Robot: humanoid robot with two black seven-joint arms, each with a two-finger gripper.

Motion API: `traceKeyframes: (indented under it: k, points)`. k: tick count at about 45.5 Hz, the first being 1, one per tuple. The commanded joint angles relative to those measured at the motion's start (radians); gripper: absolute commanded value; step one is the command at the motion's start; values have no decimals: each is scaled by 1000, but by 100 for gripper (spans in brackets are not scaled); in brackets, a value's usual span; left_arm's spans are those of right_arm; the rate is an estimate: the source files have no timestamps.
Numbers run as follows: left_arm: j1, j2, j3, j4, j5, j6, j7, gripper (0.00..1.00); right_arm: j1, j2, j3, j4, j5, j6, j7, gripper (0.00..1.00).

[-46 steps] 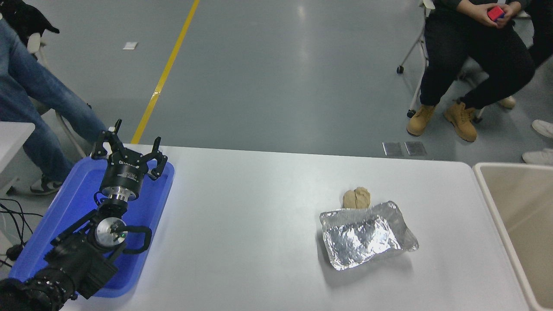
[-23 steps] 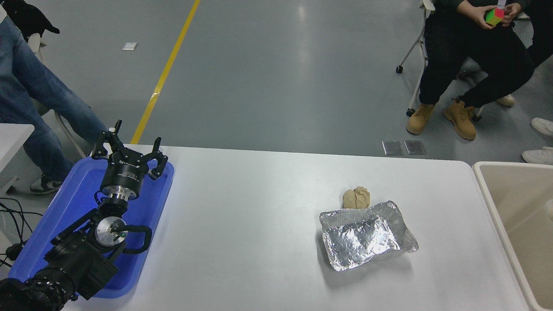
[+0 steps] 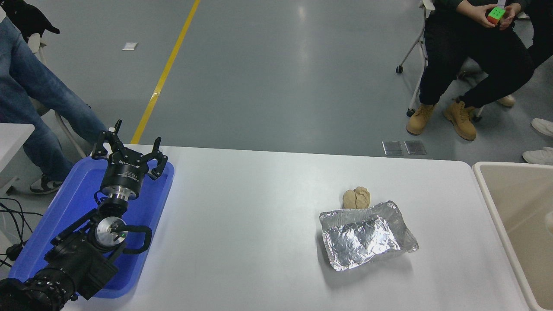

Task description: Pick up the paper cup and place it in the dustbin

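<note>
The dustbin (image 3: 488,190) is a large beige bin with a thick cream rim at the table's right end, cut off by the picture's edge. A small pale rounded shape (image 3: 549,221) shows inside it at the right edge; I cannot tell whether it is the paper cup. No paper cup shows on the table. My left gripper (image 3: 128,149) is parked open and empty over a blue tray at the lower left. My right arm is out of view.
A crinkled silver foil tray (image 3: 367,235) lies right of the table's middle, with a crumpled tan paper ball (image 3: 356,198) touching its far edge. The blue tray (image 3: 151,203) lies at the table's left end. People sit beyond the table at the top left and top right.
A pale shape has appeared inside the bin at the right edge since one second ago. The seated person turns a coloured cube in their hands. My left arm has not moved.
</note>
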Motion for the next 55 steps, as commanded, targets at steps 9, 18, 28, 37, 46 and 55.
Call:
traceKeyframes:
  k: [9, 18, 28, 37, 46, 55]
  points:
    - [1, 0, 0, 0, 0, 0, -1, 100, -9, -4, 1, 7, 2, -3, 0, 72]
    - [0, 0, 0, 0, 0, 0, 1, 100, 20, -8, -4, 36, 2, -1, 1, 92]
    - [0, 0, 0, 0, 0, 0, 1, 100, 213, -82, -36, 151, 1, 5, 1, 99]
    - [0, 0, 0, 0, 0, -1, 1, 100, 455, -110, -185, 283, 1, 12, 1, 100]
    - [0, 0, 0, 0, 0, 0, 1, 100, 655, -87, -347, 389, -3, 22, 1, 100]
    - [0, 0, 0, 0, 0, -1, 1, 100, 839, -65, -424, 542, -15, 37, 1, 100]
